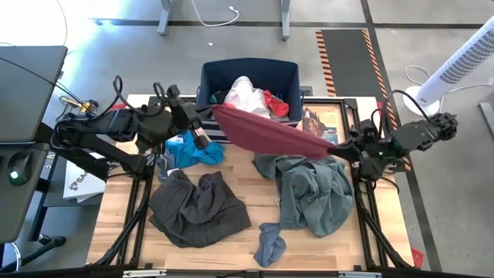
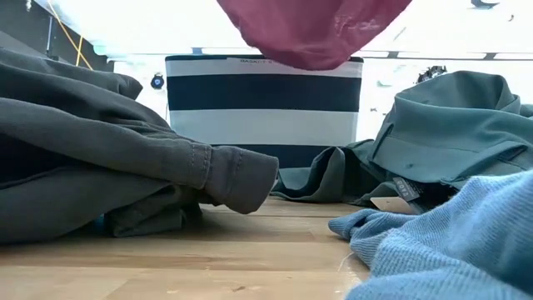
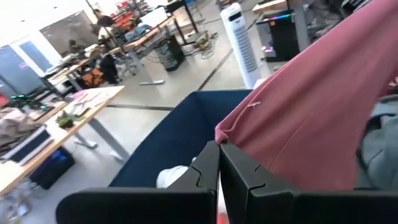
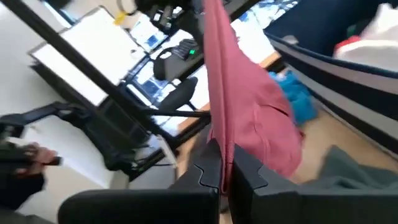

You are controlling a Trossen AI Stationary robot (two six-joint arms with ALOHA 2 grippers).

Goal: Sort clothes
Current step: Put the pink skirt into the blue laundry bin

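Between the two grippers, above the tabletop [image 1: 123, 232], the maroon garment [image 1: 266, 133] hung stretched out flat, one end near the front edge of the navy bin [image 1: 248, 73] and the other out toward the right arm. The left gripper [image 1: 207, 116] had its jaws closed tight on the garment's left corner (the wrist view showed the hem pinched right at the fingertips, with the bin's dark wall beyond). The right gripper [image 1: 340, 147] likewise had its jaws fully closed on the opposite edge, the cloth rising in a taut fold from between them.

Inside the bin lay a white piece [image 1: 245, 94] and a red piece [image 1: 275, 102]. On the tabletop, the bright blue piece [image 1: 189, 149] sat just below the left gripper, the dark grey-brown trousers [image 1: 197, 207] lay crumpled toward the front left, the grey-green shirt [image 1: 312, 189] spread under the garment's right half, and a small grey sock [image 1: 270, 243] rested near the front edge between them.
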